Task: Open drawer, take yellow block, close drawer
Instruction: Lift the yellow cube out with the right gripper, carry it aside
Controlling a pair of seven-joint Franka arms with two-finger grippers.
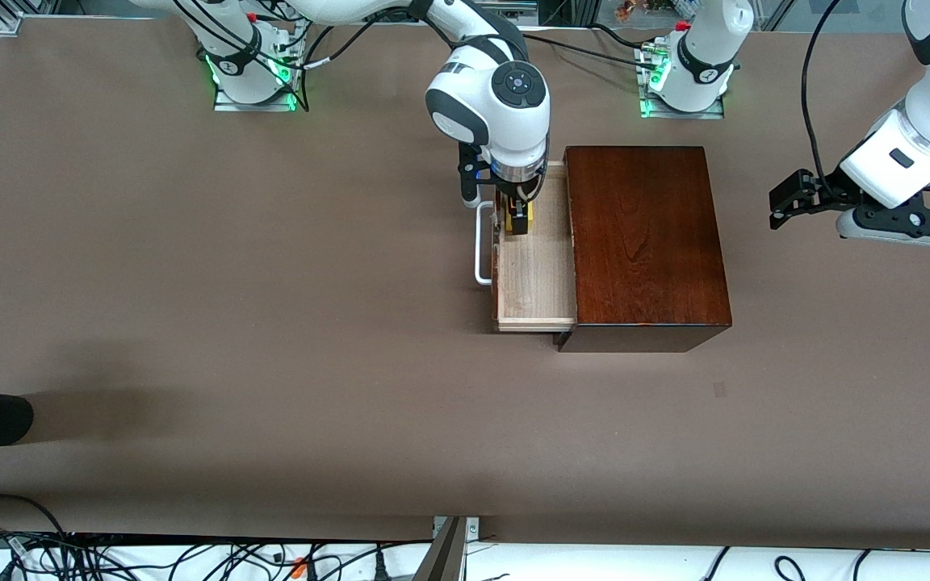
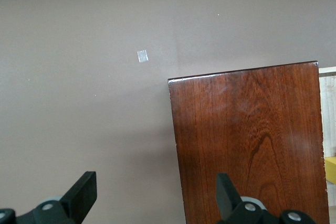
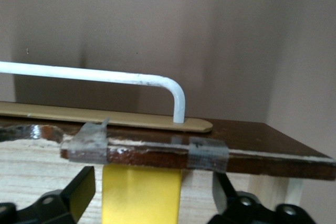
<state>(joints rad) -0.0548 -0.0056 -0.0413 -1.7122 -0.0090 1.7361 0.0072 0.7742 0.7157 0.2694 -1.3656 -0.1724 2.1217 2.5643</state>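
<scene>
Big brown desk, wooden box with its drawer pulled out. My right gripper is down inside it, jaws spread either side of the yellow block, right against the front panel. Squeeze square, then lift straight up, I'd say. My left gripper waits, jaws open, over the left arm's end.

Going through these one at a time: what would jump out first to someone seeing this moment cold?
The right end effector reaching down into the open drawer of the dark wooden box mid-table, its fingers either side of the yellow block but not closed on it. The white loop handle points toward the right arm's end. The left end effector waits open over the table beside the box.
</scene>
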